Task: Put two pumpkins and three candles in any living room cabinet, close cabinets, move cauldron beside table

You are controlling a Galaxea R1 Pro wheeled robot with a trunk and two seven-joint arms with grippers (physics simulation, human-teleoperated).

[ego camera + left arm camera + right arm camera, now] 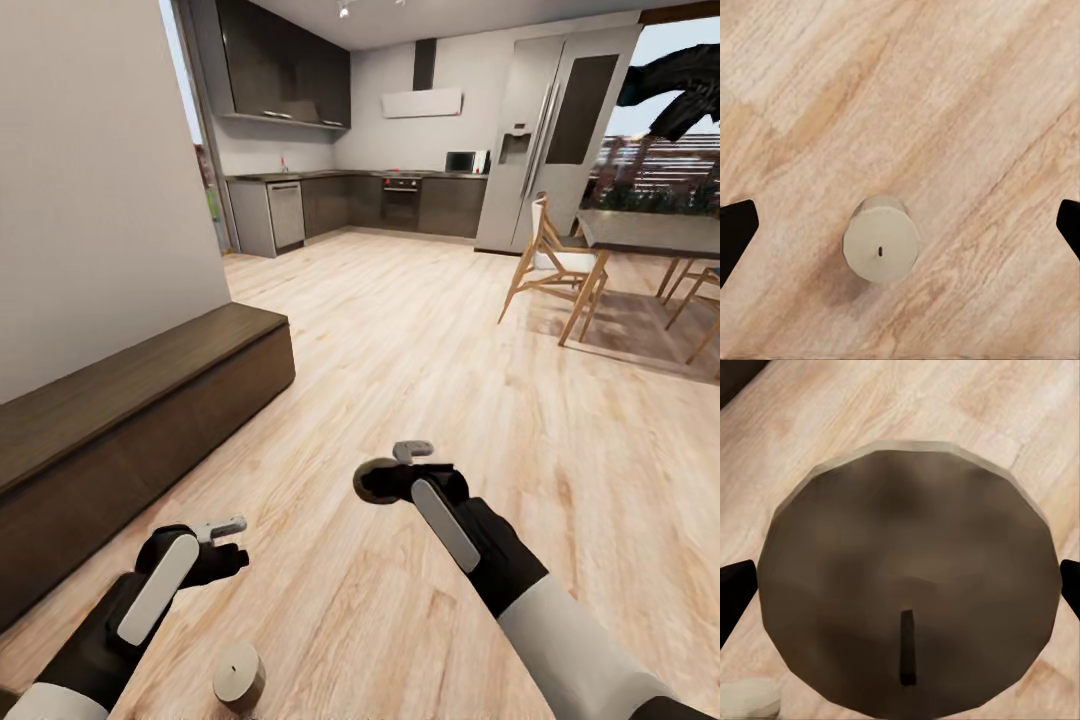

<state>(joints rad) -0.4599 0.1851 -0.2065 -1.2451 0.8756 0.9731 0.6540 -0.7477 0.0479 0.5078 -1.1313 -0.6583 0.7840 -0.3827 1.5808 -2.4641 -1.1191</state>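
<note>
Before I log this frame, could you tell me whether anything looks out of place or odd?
Yes: a candle lies on the bare wood floor beside the left gripper, not in the closed cabinet. The right gripper holds a second candle above the floor. Nothing looks spilled or damaged.

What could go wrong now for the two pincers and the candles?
1. The right pincer holds a candle that spans nearly the whole gap between its fingertips; a light grip might let it slip onto the floor.
2. A second candle stands on the floor under the open left pincer; a poorly centred descent could knock it over.
3. The cabinet appears closed; if both pincers were full, opening it would be awkward.
</note>
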